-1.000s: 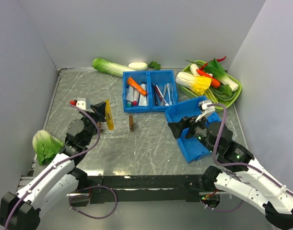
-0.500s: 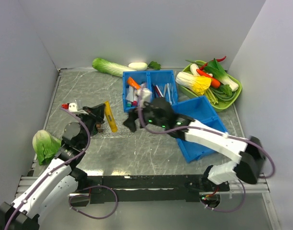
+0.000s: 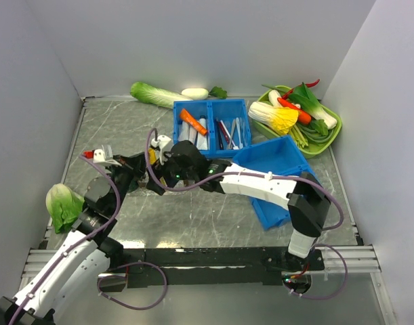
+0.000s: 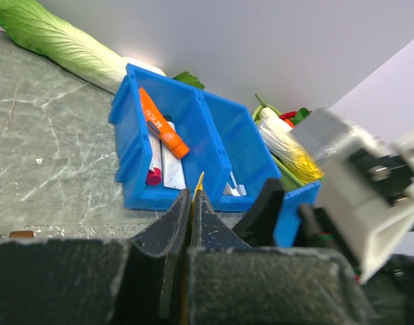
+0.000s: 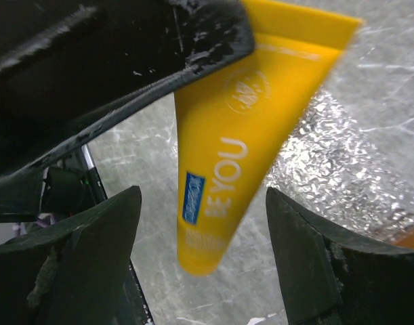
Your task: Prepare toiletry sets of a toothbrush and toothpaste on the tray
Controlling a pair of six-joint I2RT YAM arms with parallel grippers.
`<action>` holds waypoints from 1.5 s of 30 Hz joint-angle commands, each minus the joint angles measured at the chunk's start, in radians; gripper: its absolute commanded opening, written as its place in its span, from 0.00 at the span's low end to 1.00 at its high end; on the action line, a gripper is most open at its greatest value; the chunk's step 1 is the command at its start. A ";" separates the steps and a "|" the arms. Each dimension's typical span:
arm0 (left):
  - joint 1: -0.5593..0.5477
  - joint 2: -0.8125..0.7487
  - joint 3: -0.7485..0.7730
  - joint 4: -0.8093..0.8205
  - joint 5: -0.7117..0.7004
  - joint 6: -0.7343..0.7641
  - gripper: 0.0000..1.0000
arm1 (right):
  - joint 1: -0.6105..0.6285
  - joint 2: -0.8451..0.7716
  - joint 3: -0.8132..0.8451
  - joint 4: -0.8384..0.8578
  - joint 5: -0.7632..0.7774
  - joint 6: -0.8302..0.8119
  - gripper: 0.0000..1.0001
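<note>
Toward the left-middle of the bench [image 3: 213,206], seen from above, the two arms meet, seemingly for a handover. At the far edge the divided blue bin [image 3: 210,128] keeps an orange tube [image 3: 192,122] and pale tubes in its left compartment and slim toothbrushes [image 3: 227,132] in its right. The second blue bin [image 3: 278,162], nearer the right edge, is half hidden by the arm.

From the left wrist, the left end effector [image 4: 193,196] is pressed together on a yellow sliver.

From the right wrist, that sliver proves to be the yellow toothpaste tube [image 5: 227,169], pinched near its wide end, with the frosted tray [image 5: 328,149] behind it. The right end effector [image 5: 200,237] is spread either side, not touching, probably ready to take it.
</note>
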 commanded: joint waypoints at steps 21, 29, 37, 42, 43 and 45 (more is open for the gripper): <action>0.000 0.003 0.267 -0.506 0.188 -0.003 0.63 | 0.011 -0.101 -0.052 -0.040 -0.062 -0.171 0.26; 0.002 0.057 0.326 -0.625 0.317 0.018 0.63 | 0.011 -0.172 -0.087 -0.095 -0.119 -0.200 0.25; 0.002 0.107 0.369 -0.645 0.406 0.006 0.62 | 0.010 -0.195 -0.106 -0.166 -0.122 -0.276 0.24; 0.006 0.144 0.383 -0.661 0.454 -0.009 0.57 | 0.011 -0.210 -0.121 -0.183 -0.120 -0.299 0.24; 0.009 0.149 0.389 -0.664 0.458 -0.012 0.55 | 0.011 -0.213 -0.127 -0.184 -0.117 -0.302 0.24; 0.012 0.150 0.393 -0.670 0.465 -0.021 0.48 | 0.014 -0.224 -0.130 -0.191 -0.106 -0.312 0.24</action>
